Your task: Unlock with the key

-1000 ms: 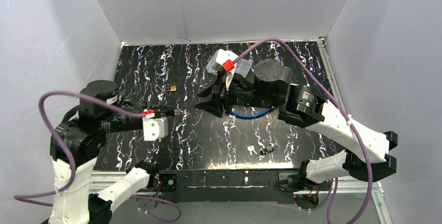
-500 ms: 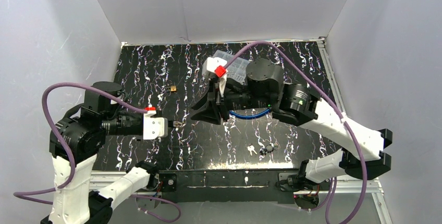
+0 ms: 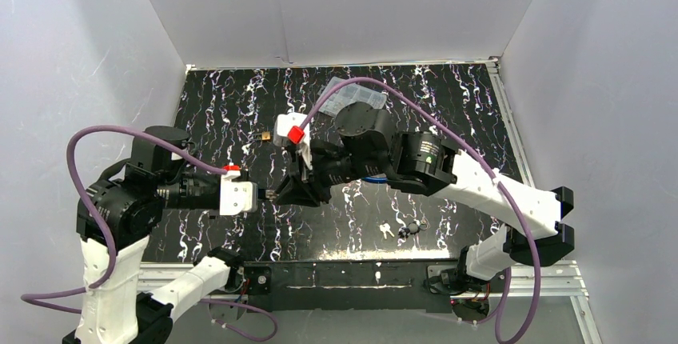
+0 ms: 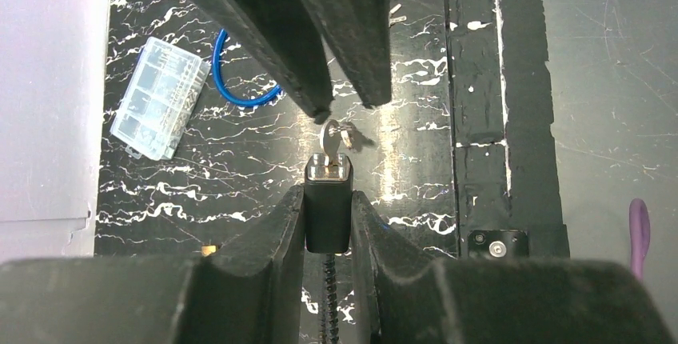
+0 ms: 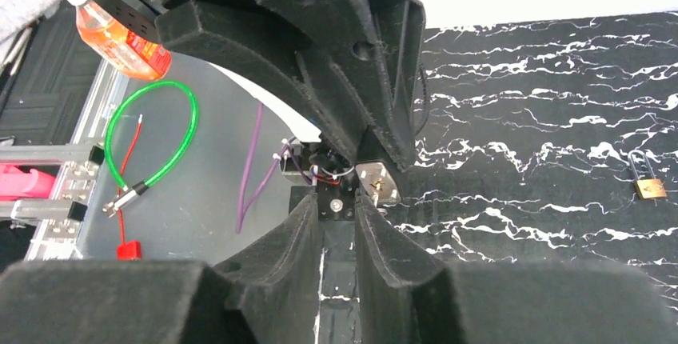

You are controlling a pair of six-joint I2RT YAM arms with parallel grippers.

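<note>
My left gripper is shut on a black lock with a silver end face, held up off the table. A silver key with a small ring sticks out of that face. My right gripper comes in from the opposite side. It is open, and its two fingertips stand just beyond the key's head, both to one side of it. In the right wrist view the gap between my right fingers is empty. The lock's silver face shows just right of the right-hand fingertip. From above, both grippers meet at left centre.
A small brass padlock lies on the black marbled mat behind the grippers. A clear plastic box sits at the back and a blue cable loop near it. Loose keys lie near the front edge.
My right arm has swung left across the mat to the left gripper, its jaws narrowing on the way. The left gripper has stayed nearly still, holding the lock.
</note>
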